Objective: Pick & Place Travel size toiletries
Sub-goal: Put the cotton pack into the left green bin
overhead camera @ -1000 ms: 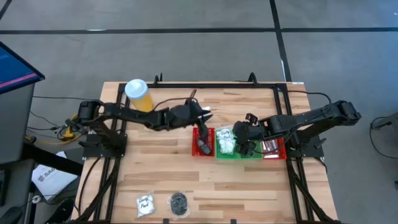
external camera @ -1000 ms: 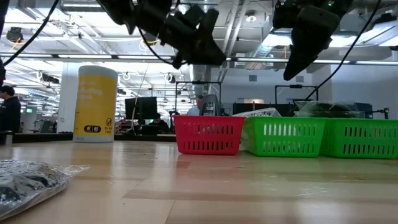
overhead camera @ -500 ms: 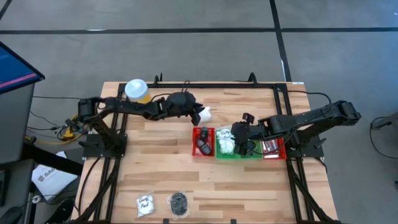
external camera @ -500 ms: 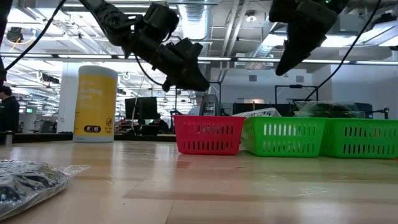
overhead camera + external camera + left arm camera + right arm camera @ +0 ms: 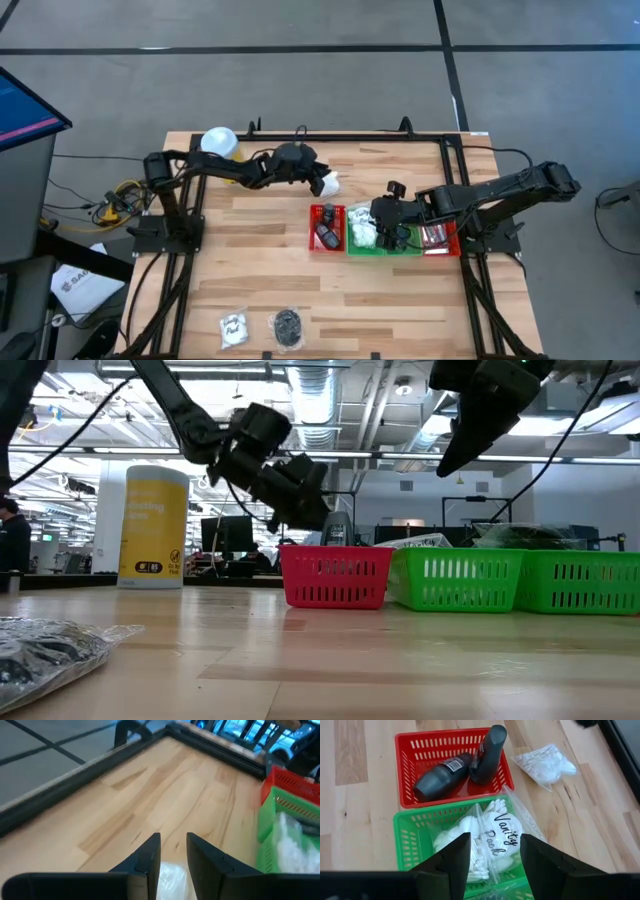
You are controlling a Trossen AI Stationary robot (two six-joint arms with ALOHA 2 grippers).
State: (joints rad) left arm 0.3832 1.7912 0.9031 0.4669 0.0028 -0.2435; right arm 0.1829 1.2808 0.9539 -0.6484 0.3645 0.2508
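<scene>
Currently I lower the left gripper, part open, toward the clear crinkly plastic sachet of white pieces, behind the red mesh basket; right gripper hangs released above the green basket.

Table: pale wood planks, matt, visible grain; dark metal frame rail along its edge.
Red basket and green basket: slotted plastic, slight sheen.
Two black bottles in the red basket: smooth matt plastic.
Vanity pack bag in the green basket: clear glossy film, crinkled, over white cottony contents.
Clear bag at the red basket's 2 o'clock: same crinkly film.
Gripper fingers: matt black plastic.
Yellow canister: smooth, glossy.
</scene>
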